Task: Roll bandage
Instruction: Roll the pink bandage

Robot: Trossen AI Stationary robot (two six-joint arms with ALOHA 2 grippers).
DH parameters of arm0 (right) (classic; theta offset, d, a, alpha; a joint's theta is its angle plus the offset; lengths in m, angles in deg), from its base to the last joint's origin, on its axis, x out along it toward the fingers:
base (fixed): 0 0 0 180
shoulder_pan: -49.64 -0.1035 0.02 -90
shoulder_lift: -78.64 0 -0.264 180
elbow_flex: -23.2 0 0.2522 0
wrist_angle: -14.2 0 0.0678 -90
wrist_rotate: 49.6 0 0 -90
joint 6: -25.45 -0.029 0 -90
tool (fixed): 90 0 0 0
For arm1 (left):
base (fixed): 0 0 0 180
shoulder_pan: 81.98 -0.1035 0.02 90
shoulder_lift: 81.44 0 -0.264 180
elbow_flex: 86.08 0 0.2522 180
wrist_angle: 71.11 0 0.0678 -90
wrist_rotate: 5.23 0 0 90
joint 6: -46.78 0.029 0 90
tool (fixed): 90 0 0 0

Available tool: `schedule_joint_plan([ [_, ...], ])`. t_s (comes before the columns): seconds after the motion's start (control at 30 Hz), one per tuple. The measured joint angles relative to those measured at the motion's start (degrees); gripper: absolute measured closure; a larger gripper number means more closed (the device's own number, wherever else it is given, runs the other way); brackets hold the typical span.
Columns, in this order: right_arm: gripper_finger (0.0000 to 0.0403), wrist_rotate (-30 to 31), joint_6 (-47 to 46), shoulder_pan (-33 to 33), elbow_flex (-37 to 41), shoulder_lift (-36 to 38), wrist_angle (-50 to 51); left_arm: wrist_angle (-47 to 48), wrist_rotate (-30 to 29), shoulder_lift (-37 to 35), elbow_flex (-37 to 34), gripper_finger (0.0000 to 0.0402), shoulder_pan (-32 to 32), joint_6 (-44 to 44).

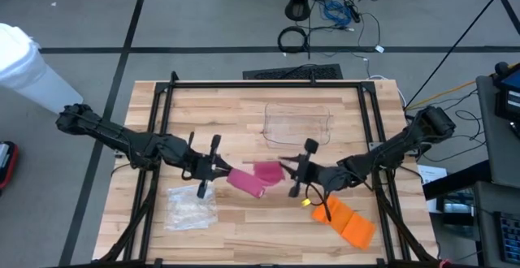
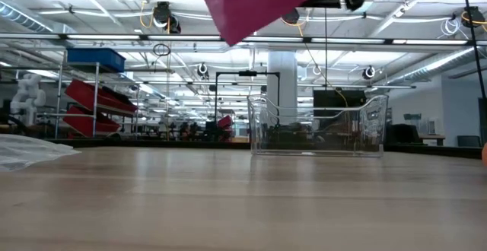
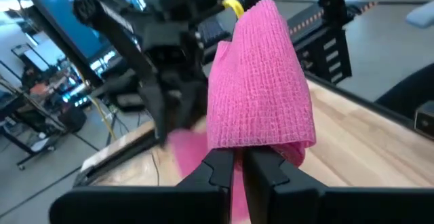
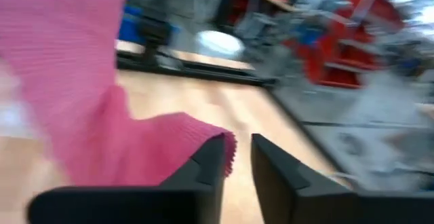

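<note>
Table (image 1: 244, 97) was plain wood with a clear plastic bin (image 1: 298, 123) toward the back, a crinkly plastic bag (image 1: 192, 207) by the left front and an orange cloth (image 1: 348, 219) by the right front. Pink bandage (image 1: 252, 177) hung above the middle between both arms, off the wood. Left gripper (image 3: 238, 166) had its fingers clenched on one end, and the right gripper (image 4: 237, 157) sat at the other end with its fingers slightly parted, the bandage edge beside one finger, so can't tell if it gripped.
</note>
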Motion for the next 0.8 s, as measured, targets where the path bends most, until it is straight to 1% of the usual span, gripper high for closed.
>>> schedule_joint_plan([
  [0.1, 0.0294, 9.95, 3.13, -1.79, 0.00, 1.94, 1.33, 3.08, -0.08, 0.00, 0.23, 0.0385, 0.00, 0.39],
  [0.17, 0.0264, 13.81, 4.60, -3.31, 0.00, 3.46, 1.28, 4.88, -1.10, 0.00, 0.80, 0.0385, 0.04, 0.47],
  [0.3, 0.0214, 13.88, 4.69, -5.98, 0.00, 5.83, 1.31, 5.47, -4.63, -0.02, 0.87, 0.0385, -0.02, 0.64],
  [0.4, 0.0191, 13.79, 4.77, -7.75, 0.00, 7.25, 1.31, 6.14, -5.34, -0.02, 0.87, 0.0385, 0.00, 1.84],
  [0.47, 0.0182, 12.08, 4.76, -8.47, 0.00, 7.82, 1.14, 6.15, -6.35, -0.01, 0.87, 0.0385, 0.01, 2.07],
  [0.6, 0.0179, 5.98, 4.77, -9.36, 0.00, 7.82, -0.50, 6.12, -9.14, 0.00, 0.87, 0.0385, 0.00, 3.36],
  [0.67, 0.0182, 1.81, 5.38, -9.48, 0.00, 7.82, -1.80, 6.12, -10.78, 0.00, 0.87, 0.0385, 0.00, 4.15],
  [0.73, 0.0184, -3.60, 5.91, -9.80, 0.00, 7.82, -1.42, 6.12, -13.82, 0.00, 0.87, 0.0385, 0.00, 5.74],
  [0.77, 0.0184, -5.32, 6.19, -10.05, 0.00, 7.83, -0.70, 6.18, -15.97, 0.00, 0.87, 0.0385, 0.02, 6.13],
  [0.8, 0.0185, -5.76, 6.36, -10.38, 0.00, 7.88, -0.15, 6.56, -18.09, 0.00, 0.87, 0.0385, 0.02, 6.16],
])
